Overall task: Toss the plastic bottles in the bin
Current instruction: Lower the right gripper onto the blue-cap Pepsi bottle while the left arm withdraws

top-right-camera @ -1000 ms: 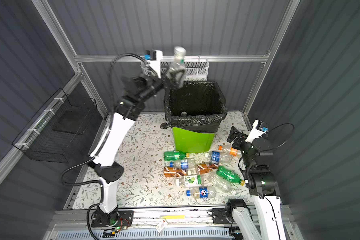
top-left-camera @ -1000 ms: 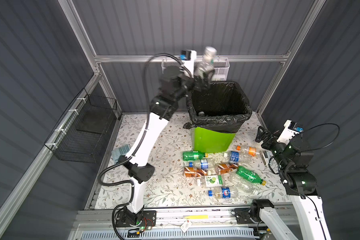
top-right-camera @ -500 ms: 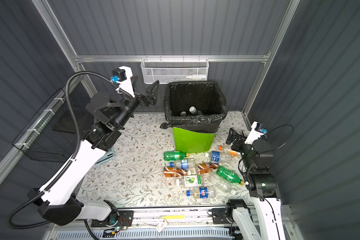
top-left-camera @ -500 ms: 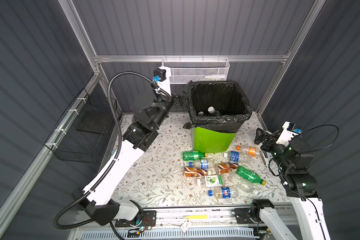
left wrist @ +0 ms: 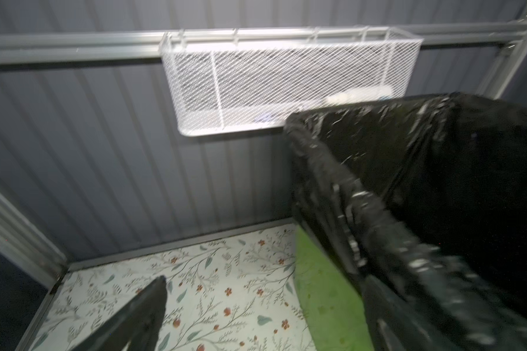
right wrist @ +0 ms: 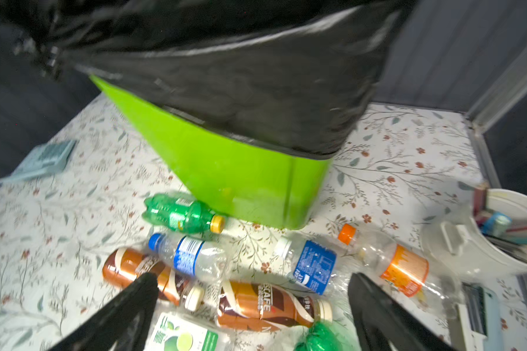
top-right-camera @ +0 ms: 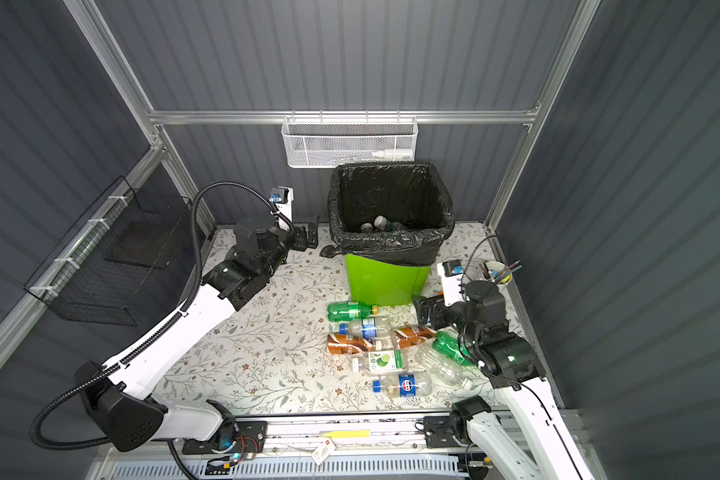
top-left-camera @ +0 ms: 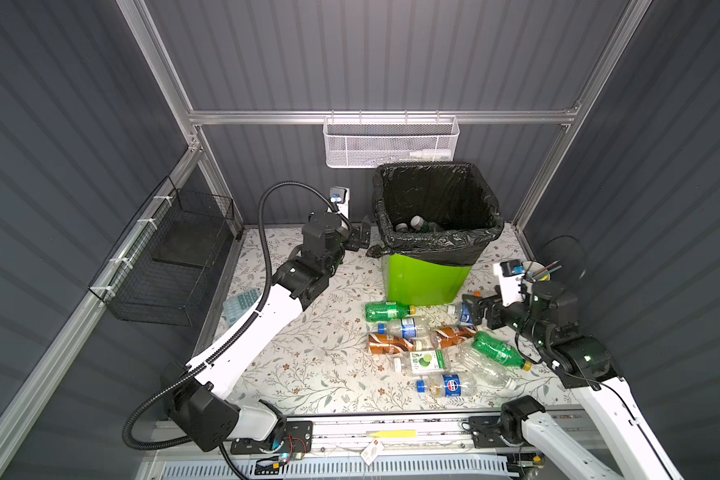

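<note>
The bright-green bin (top-left-camera: 427,282) (top-right-camera: 385,284), lined with a black bag, stands at the back of the floral mat. A few plastic bottles (top-left-camera: 412,224) lie inside it. Several more bottles (top-left-camera: 425,340) (top-right-camera: 375,345) lie in a heap in front of it. My left gripper (top-left-camera: 362,237) (left wrist: 265,281) hangs open and empty, beside the bin's left wall, about level with its rim. My right gripper (top-left-camera: 474,309) (right wrist: 253,278) is open above the heap's right end. A brown coffee bottle (right wrist: 265,304) and a blue-labelled clear bottle (right wrist: 312,267) lie below it, between its fingers.
A white mesh basket (top-left-camera: 391,143) hangs on the back wall above the bin. A black wire basket (top-left-camera: 171,257) hangs on the left wall. A white cup of pencils (top-left-camera: 537,270) (right wrist: 505,231) stands behind my right wrist. A pale calculator (top-left-camera: 242,301) lies on the mat's left edge.
My left arm held a bottle high over the bin, then let it go and swung down to the bin's left side. My right gripper swung quickly down toward the heap.
</note>
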Robot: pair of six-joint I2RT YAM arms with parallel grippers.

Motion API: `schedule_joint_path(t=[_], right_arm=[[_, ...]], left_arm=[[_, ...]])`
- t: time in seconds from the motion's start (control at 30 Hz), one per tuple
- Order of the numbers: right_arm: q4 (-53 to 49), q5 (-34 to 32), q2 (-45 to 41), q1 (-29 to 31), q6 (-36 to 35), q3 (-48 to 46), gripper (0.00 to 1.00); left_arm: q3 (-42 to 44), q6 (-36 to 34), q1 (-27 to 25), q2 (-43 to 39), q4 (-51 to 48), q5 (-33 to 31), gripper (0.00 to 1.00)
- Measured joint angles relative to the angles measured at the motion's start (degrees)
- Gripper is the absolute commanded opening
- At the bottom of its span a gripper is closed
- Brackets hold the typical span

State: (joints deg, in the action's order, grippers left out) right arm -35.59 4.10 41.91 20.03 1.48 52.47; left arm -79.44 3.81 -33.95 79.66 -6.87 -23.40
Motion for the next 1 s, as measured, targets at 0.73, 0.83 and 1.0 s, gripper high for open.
schedule_joint_path(t=[0.73, 0.83, 1.0], right_arm=[[-16.1, -10.3, 24.7, 34.8, -24.0, 1.7, 0.97], [-17.9, -10.3, 23.9, 37.3, -24.5, -0.4, 0.95], [-20.5, -10.8, 23.0, 41.7, -24.6, -5.8, 0.93]], left_arm=[[13.0, 8.9, 5.9, -4.0, -7.2, -1.8, 1.0], [13.6, 9.0, 6.0, -4.3, -7.3, -2.0, 1.0], [14.5, 9.2, 6.1, -4.6, -7.3, -2.1, 1.0]])
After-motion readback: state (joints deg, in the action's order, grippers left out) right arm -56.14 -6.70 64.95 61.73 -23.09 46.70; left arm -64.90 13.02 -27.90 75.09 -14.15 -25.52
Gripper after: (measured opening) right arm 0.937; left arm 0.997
